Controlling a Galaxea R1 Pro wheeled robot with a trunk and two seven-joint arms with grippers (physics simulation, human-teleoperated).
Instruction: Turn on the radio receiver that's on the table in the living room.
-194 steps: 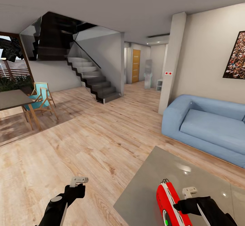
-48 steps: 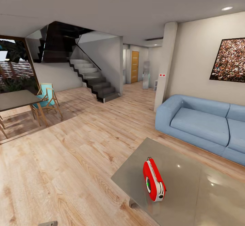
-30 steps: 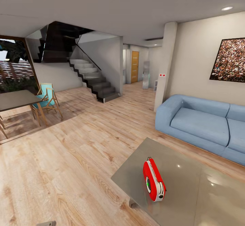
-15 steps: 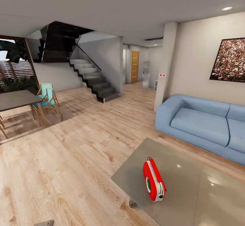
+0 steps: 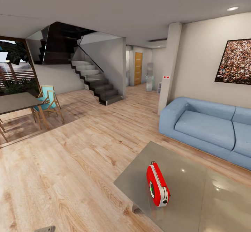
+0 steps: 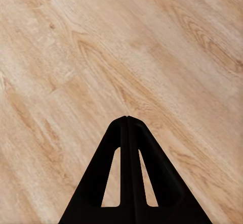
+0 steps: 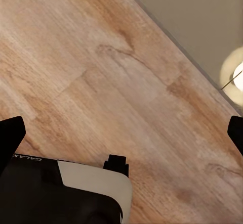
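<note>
My left end effector [image 6: 127,119] hangs over the plank floor [image 6: 66,57] with its fingers pressed together, and my right end effector [image 7: 121,133] has its fingers spread wide. Ahead, the radio receiver [image 5: 158,184] stands upright on the grey tabletop [image 5: 195,197], the blue sofa [image 5: 205,129] beyond.

Red radio receiver [image 5: 158,185], white rim band; glossy grey table [image 5: 195,176]; light-blue sofa [image 5: 205,127]; pale wood floor [image 5: 69,162].

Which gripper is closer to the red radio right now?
Probably right. The right gripper hangs over floor beside the edge of the table bearing the radio; the left gripper faces plain floor.
</note>
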